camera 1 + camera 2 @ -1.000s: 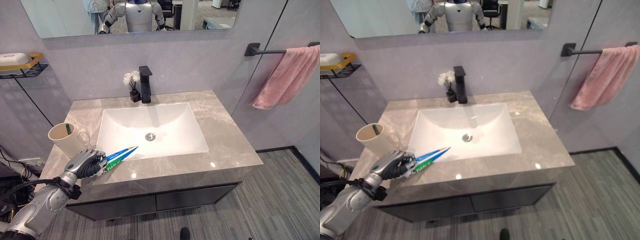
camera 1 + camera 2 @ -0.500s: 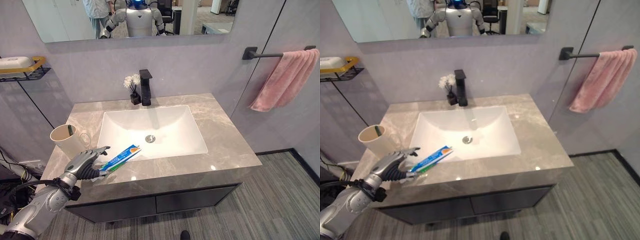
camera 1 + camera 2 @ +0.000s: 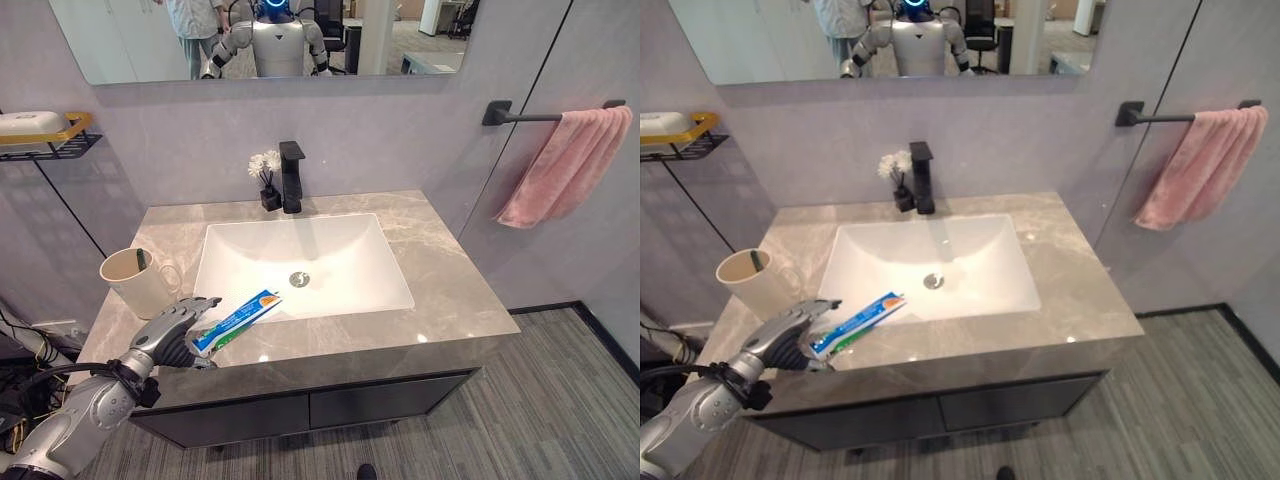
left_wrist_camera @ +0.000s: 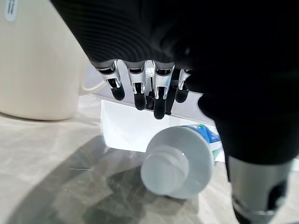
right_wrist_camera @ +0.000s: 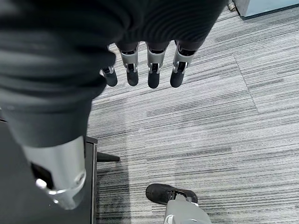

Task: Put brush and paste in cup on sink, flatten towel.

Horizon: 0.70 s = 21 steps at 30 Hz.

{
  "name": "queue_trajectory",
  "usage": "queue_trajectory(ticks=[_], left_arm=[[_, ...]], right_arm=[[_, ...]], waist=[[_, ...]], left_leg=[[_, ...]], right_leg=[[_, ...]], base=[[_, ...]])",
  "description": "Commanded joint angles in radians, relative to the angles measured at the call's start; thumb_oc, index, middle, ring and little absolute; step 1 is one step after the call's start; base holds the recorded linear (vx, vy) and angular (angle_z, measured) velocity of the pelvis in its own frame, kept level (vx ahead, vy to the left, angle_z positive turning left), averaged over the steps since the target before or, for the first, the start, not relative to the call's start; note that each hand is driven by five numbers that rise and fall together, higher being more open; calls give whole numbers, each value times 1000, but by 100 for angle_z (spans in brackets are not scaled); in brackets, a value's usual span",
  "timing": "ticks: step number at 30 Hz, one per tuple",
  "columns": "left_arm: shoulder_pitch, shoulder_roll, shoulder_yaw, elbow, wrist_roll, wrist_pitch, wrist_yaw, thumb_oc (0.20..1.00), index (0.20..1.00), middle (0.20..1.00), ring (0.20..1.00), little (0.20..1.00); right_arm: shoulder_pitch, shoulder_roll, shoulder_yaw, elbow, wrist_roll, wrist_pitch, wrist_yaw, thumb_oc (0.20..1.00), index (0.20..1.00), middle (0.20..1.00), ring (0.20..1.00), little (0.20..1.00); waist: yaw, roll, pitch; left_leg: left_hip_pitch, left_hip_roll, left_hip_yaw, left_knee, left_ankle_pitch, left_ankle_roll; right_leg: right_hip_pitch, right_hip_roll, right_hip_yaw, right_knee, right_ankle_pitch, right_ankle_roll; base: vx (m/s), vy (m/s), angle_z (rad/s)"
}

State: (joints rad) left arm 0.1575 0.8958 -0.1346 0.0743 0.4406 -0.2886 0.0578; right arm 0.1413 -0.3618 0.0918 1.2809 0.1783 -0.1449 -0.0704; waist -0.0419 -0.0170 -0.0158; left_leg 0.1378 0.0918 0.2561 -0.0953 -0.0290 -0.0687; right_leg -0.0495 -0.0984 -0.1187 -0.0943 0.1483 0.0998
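At lower left the left hand (image 3: 172,334), fingers (image 4: 159,95) loosely open over the toothpaste tube (image 3: 238,318) on the worktop (image 3: 455,290), should close firmly before lifting toward the cup (image 3: 134,282)

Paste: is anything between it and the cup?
Nothing visible. The paste lies on the counter by the sink's front-left corner, under the left hand; the cup stands just behind-left, with bare counter between.
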Motion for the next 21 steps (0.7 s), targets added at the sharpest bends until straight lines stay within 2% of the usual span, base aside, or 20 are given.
queue_trajectory(ticks=[1, 7, 9, 10, 11, 12, 13, 14, 21], left_arm=[[-88, 3, 24, -29, -35, -18, 3, 1000, 1000, 1000, 1000, 1000], [-87, -22, 12, -8, -33, -5, -6, 1000, 1000, 1000, 1000, 1000], [-88, -34, 2, 8, -34, -2, -7, 906, 906, 906, 906, 906], [-89, -38, -1, 7, -34, 1, -10, 777, 777, 777, 777, 777], [-93, -44, -7, 13, -37, 4, -16, 495, 495, 495, 495, 495], [-95, -48, -12, 21, -38, 6, -18, 391, 391, 391, 391, 391], [-98, -51, -18, 24, -41, 6, -19, 247, 247, 247, 247, 247], [-102, -54, -25, 25, -42, 6, -21, 200, 200, 200, 200, 200], [-113, -45, -56, 34, -23, 5, -37, 200, 200, 200, 200, 200]], right_arm=[[-77, 2, 9, 52, -5, -1, -16, 1000, 1000, 1000, 1000, 1000], [-72, 0, -1, 57, -8, 6, -15, 1000, 1000, 1000, 1000, 1000], [-70, 2, -4, 57, -8, 6, -15, 1000, 1000, 1000, 1000, 1000], [-69, 2, -6, 57, -8, 7, -15, 1000, 1000, 1000, 1000, 1000], [-70, 1, -7, 57, -9, 8, -15, 1000, 1000, 1000, 1000, 1000], [-71, 0, -7, 56, -10, 8, -17, 1000, 1000, 1000, 1000, 1000], [-72, -2, -8, 56, -9, 7, -18, 1000, 1000, 1000, 1000, 1000], [-71, -1, -8, 56, -10, 7, -19, 1000, 1000, 1000, 1000, 1000], [-72, -3, -17, 59, -1, 8, -23, 1000, 1000, 1000, 1000, 1000]], waist=[[-24, 2, 39], [-27, 8, 42], [-29, 10, 42], [-29, 11, 41], [-31, 12, 42], [-32, 12, 42], [-33, 13, 42], [-33, 14, 42], [-38, 17, 39]], left_leg=[[-21, 39, -34, 8, 40, -30], [-21, 39, -34, 8, 40, -29], [-21, 40, -34, 8, 39, -29], [-21, 39, -33, 8, 39, -29], [-21, 39, -31, 8, 39, -29], [-21, 39, -31, 8, 39, -29], [-21, 39, -31, 8, 39, -28], [-21, 39, -30, 8, 38, -28], [-20, 38, -26, 8, 35, -27]], right_leg=[[115, -59, -4, 7, -42, 76], [114, -58, -4, 7, -43, 75], [113, -59, -3, 7, -43, 75], [113, -58, -3, 7, -43, 75], [111, -59, -3, 7, -43, 75], [111, -59, -2, 7, -43, 75], [110, -59, -1, 7, -43, 74], [110, -59, 0, 7, -43, 74], [107, -60, 5, 7, -44, 75]], base=[[0, 0, 0], [0, 0, 0], [0, 0, 0], [0, 0, 0], [0, 0, 0], [0, 0, 0], [0, 0, 0], [0, 0, 0], [0, 0, 0]])
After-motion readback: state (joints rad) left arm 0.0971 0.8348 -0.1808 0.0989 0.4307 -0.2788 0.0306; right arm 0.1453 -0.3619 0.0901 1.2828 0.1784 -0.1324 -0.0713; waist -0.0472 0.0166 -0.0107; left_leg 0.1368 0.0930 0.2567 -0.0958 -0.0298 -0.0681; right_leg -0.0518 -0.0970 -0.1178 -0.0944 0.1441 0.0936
